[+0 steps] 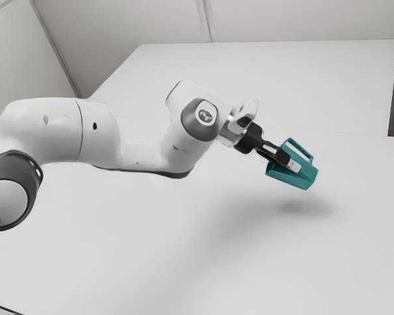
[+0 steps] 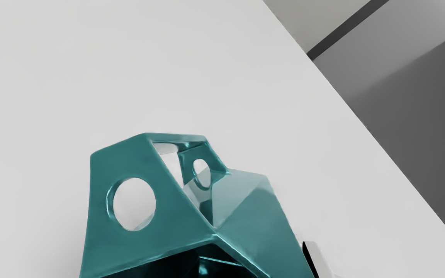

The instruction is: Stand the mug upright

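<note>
The gripper [image 1: 293, 165] reaches down toward the exterior view's right and is shut on the teal mug [image 1: 305, 178], which hangs tilted in the air with its shadow below it. The mug's handle points upward, toward the exterior view's top. In the wrist view the faceted mug [image 2: 253, 216] has its dark opening facing the hand, and the handle with round holes stands out from its side. Of the gripper [image 2: 207, 268], one pale fingertip [image 2: 321, 260] lies along the mug's outer wall; the other finger is hidden by the mug.
The white table [image 1: 184, 256] spreads beneath the arm and the held mug. Behind it, in the exterior view, is a pale raised surface [image 1: 276, 79] against the wall. The wrist view has the table's edge running diagonally, with grey floor [image 2: 411, 116] beyond.
</note>
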`<state>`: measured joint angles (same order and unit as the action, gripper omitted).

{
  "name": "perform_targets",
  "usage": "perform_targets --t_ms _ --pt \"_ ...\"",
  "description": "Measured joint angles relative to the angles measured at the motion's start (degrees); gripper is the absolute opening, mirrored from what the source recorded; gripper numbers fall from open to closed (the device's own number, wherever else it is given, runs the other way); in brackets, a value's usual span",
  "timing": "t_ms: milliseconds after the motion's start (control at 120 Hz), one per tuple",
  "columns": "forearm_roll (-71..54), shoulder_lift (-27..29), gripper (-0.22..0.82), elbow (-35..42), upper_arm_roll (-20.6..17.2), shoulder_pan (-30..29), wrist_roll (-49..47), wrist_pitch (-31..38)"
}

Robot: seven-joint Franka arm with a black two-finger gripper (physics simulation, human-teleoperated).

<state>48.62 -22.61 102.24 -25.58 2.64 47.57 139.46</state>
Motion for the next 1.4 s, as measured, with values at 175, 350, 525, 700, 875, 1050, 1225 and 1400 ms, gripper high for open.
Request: perform_targets --t_ms 175,350,525,700,875,1050,1225,1400 --pt "-27.1 7.8 -0.16 1.2 0.0 -6.8 -12.1 -8.1" --pt "-40.9 12.8 -0.17 4.0 0.0 -11.4 -21.4 -15.0" --pt "-46.9 16.5 -0.18 7.7 -0.1 -14.8 -28.0 -18.0" --pt "-50.5 17.4 -0.18 11.3 0.0 -16.1 -33.4 -18.2" --pt "-52.9 17.6 -0.18 15.7 0.0 -17.6 -37.8 -14.9" --pt "-55.7 17.0 -0.18 17.1 0.0 -17.8 -41.8 -12.2" --pt "-57.3 15.5 -0.18 17.8 0.0 -19.7 -45.2 -10.9" --pt "-57.7 15.8 -0.18 20.3 0.0 -20.1 -47.8 -9.5"
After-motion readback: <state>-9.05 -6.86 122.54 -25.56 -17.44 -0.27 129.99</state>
